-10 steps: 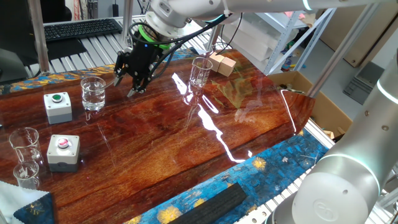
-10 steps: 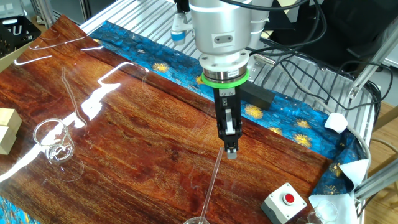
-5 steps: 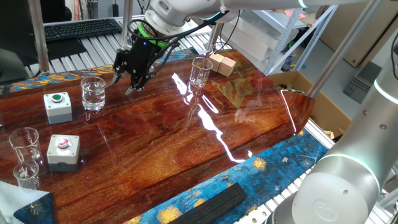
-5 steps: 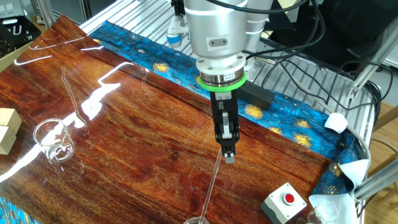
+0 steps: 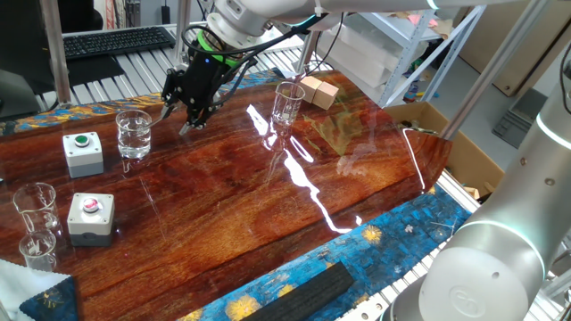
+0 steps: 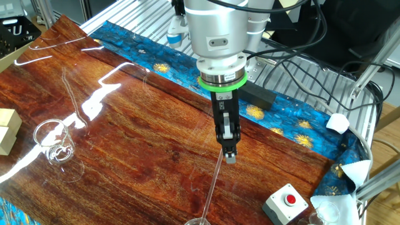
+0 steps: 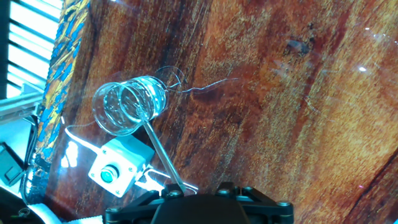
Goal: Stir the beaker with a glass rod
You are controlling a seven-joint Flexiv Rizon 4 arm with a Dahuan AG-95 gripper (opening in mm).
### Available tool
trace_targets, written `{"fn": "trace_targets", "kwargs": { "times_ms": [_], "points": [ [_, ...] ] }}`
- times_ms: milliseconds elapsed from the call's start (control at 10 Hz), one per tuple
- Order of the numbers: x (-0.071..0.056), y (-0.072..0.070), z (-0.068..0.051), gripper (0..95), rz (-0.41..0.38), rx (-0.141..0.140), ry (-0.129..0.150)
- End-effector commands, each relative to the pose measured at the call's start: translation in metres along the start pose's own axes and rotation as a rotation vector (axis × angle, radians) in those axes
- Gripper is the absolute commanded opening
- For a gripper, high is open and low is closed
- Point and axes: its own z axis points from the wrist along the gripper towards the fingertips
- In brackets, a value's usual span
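Note:
The beaker (image 5: pixel 134 134) is a squat clear glass standing at the table's left, near the back edge; the hand view shows it from above (image 7: pixel 129 107). The glass rod (image 6: pixel 214 184) leans out of it as a thin slanted glint, also visible in the hand view (image 7: pixel 158 152). My gripper (image 5: pixel 177 122) hangs just right of the beaker with its two dark fingers apart. The rod's upper end reaches the fingertips (image 6: pixel 229 156), close to one finger. I cannot tell whether it touches. Only the beaker's rim (image 6: pixel 197 221) shows in the other fixed view.
A green-button box (image 5: pixel 82 152) and a red-button box (image 5: pixel 91 217) sit left of the beaker, with two small beakers (image 5: pixel 36 223) at the front left. A taller glass (image 5: pixel 288 102) and wooden blocks (image 5: pixel 319 91) stand at the back. A black strip (image 5: pixel 303 290) lies on the front mat.
A second ago my gripper was a little further from the beaker; it has shifted slightly toward it. Over the last half second nothing has moved.

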Motion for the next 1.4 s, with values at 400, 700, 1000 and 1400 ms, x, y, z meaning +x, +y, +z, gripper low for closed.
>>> {"fn": "trace_targets", "kwargs": {
  "times_ms": [400, 700, 1000, 1400],
  "points": [
    [-0.0001, 0.0009, 0.0004, 0.0, -0.035, -0.017, 0.004],
    [-0.0001, 0.0009, 0.0004, 0.0, -0.037, -0.021, 0.009],
    [-0.0001, 0.0009, 0.0004, 0.0, -0.055, -0.03, 0.02],
    [-0.0001, 0.0009, 0.0004, 0.0, -0.105, -0.021, 0.022]
  ]
}}
